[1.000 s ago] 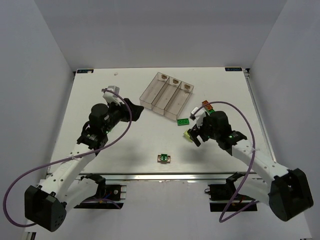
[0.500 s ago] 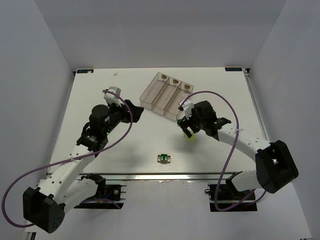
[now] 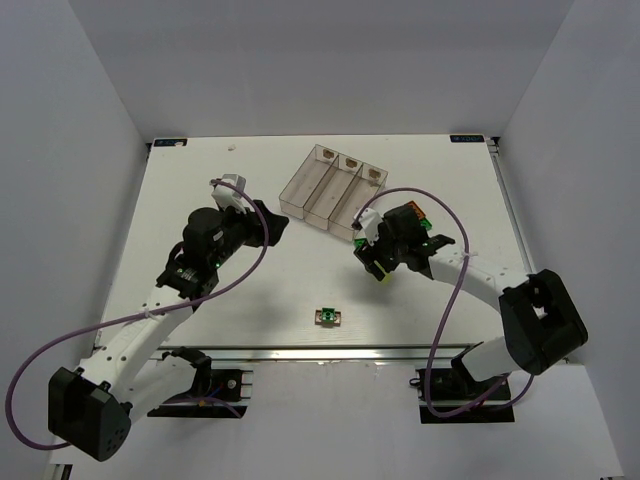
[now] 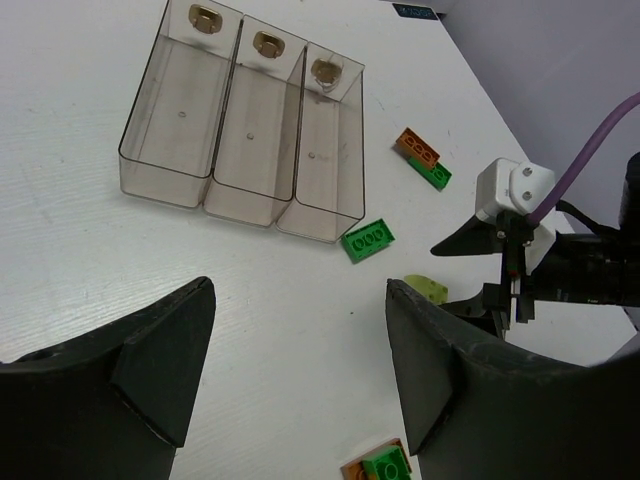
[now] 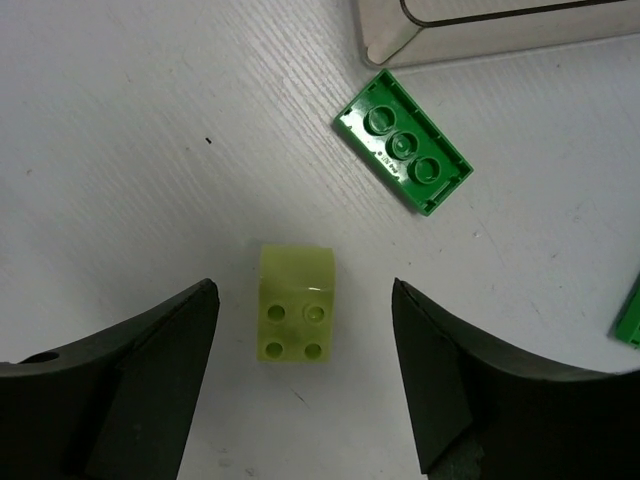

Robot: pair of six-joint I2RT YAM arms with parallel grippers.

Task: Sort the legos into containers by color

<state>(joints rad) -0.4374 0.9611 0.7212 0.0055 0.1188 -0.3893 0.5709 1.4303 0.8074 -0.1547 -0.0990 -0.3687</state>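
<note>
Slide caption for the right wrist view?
Open right pincer centred over a pale yellow-green brick, green brick beyond.

The surface (image 3: 285, 300) was plain white. The three joined bins (image 4: 240, 140) were clear with a smoky tint, each carrying a tan mark at one end. The pale brick (image 5: 296, 305) was yellow-green, the flat brick (image 5: 402, 142) bright green, the orange brick (image 4: 417, 148) plain orange, and the stacked brick (image 3: 327, 317) green over orange-brown. The left claw (image 4: 298, 300) and right claw (image 5: 304, 290) were black, the arms (image 3: 140, 335) white and black, and the cables (image 4: 590, 152) purple.
</note>
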